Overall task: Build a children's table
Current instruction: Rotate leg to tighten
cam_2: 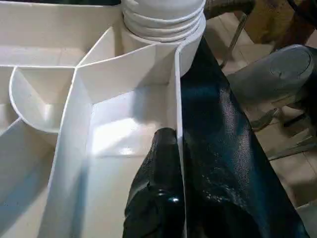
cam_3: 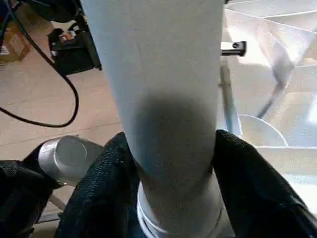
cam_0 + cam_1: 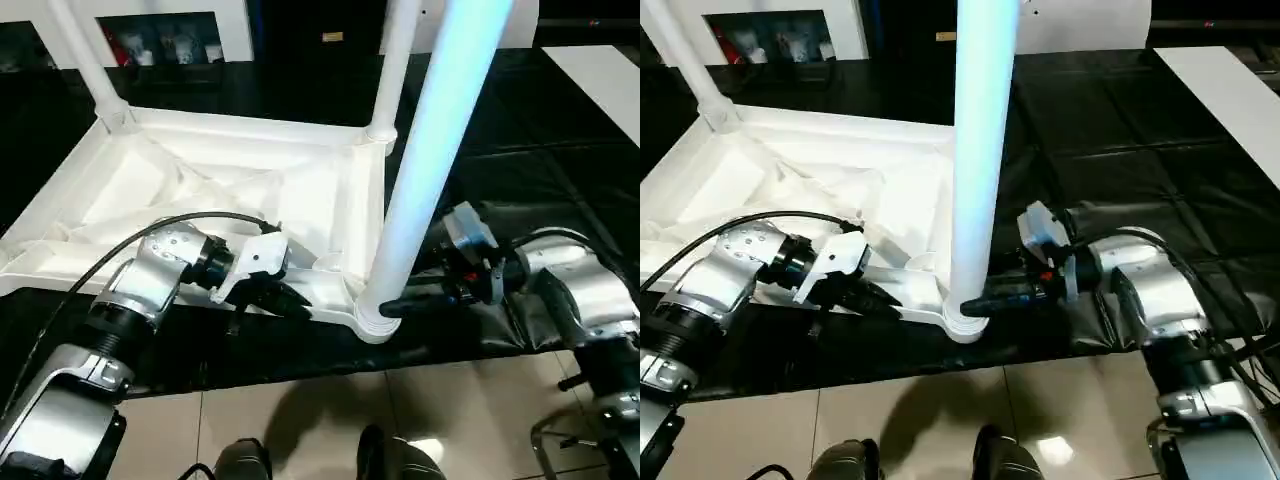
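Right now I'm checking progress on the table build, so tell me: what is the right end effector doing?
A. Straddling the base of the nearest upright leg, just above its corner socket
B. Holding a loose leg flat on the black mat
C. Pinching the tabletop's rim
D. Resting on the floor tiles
A: the right end effector has a black finger on either side of the nearest upright leg, just above its corner socket.

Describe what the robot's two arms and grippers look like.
Both forearms are rounded silver metal with black joint rings. The left arm carries a black cable looping over it to a white wrist housing. The right arm has a white wrist block with small red details. Each gripper, left and right, ends in black textured fingers.
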